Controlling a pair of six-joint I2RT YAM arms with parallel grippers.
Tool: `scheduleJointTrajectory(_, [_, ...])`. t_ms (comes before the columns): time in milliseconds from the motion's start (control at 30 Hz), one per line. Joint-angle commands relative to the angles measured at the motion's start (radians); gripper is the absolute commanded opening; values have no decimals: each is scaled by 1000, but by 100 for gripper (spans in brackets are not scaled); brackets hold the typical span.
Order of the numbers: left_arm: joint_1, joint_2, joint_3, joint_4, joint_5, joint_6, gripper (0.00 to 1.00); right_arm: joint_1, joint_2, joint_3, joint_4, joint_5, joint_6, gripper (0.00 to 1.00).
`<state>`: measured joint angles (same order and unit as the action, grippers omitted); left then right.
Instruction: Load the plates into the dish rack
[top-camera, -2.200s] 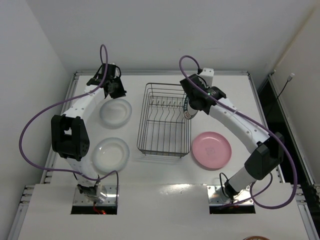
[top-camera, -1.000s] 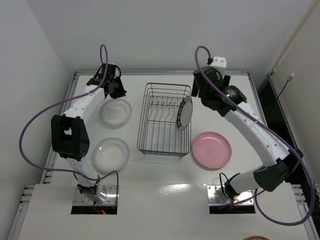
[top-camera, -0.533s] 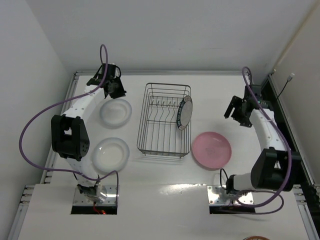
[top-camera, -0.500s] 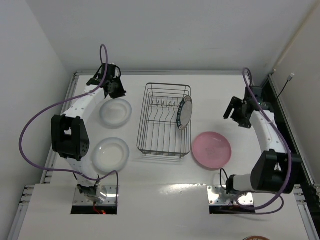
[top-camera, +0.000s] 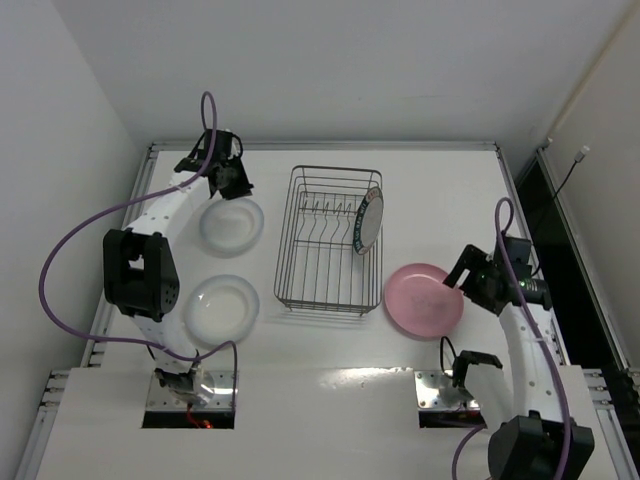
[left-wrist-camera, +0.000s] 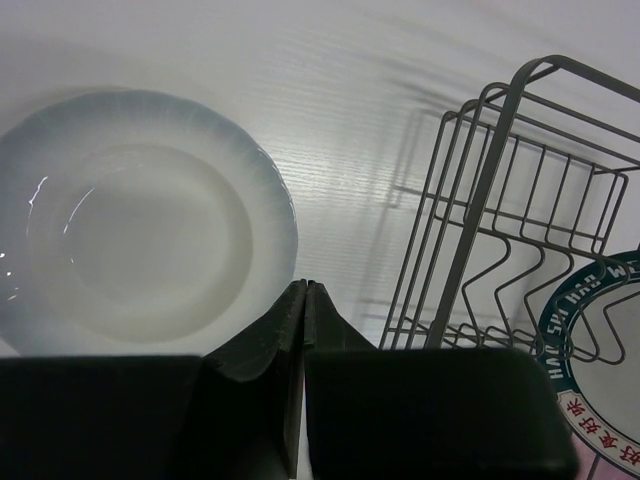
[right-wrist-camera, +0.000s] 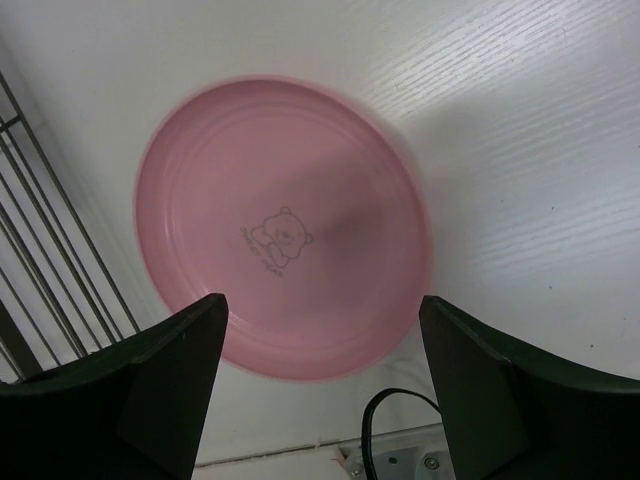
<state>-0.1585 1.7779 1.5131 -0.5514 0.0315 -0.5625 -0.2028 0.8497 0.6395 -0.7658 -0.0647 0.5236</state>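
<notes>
The dish rack (top-camera: 328, 240) stands mid-table, and the white plate with the dark patterned rim (top-camera: 367, 221) leans upright at its right side, also seen in the left wrist view (left-wrist-camera: 603, 352). A pink plate (top-camera: 424, 299) lies flat to the rack's right. My right gripper (top-camera: 463, 281) hovers open over the pink plate's right edge; in its wrist view the gripper (right-wrist-camera: 320, 302) is empty above the plate (right-wrist-camera: 285, 220). Two translucent plates (top-camera: 231, 224) (top-camera: 221, 306) lie left of the rack. My left gripper (top-camera: 229, 180) is shut and empty behind the far one (left-wrist-camera: 140, 240).
The rack's wire wall (left-wrist-camera: 500, 200) is close to the right of my left gripper, and rack wires (right-wrist-camera: 40, 250) edge the right wrist view. The right arm's base and a black cable (right-wrist-camera: 400, 410) lie near the table's front edge.
My right arm let go of the patterned plate, left it standing in the rack, and swung back and down to the pink plate. The left arm has not moved.
</notes>
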Motion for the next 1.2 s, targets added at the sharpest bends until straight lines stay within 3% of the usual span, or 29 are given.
scheduleJointTrajectory(0, [-7,-54,7,21,-19,-11,0,-9,-37,-9,0,-20,36,76])
scheduleJointTrajectory(167, [-7,-75,-4,21,-19,-11,0,-18,-55,-78,-24,-87,94,76])
scheduleJointTrajectory(433, [-7,-84,-4,21,-10,-11,0,-49,-12,-313,163,-230,182,73])
scheduleJointTrajectory(700, [-7,-84,-4,21,-10,-20,0,-78,49,-356,331,-316,234,36])
scheduleJointTrajectory(867, [-7,-94,-4,21,-1,-20,0,-87,91,-347,355,-348,245,1])
scheduleJointTrajectory(1100, [-7,-84,-4,21,8,-20,0,-96,90,-337,367,-339,245,0])
scheduleJointTrajectory(1167, [-7,-84,-4,21,18,-20,0,-96,120,-337,378,-350,245,11])
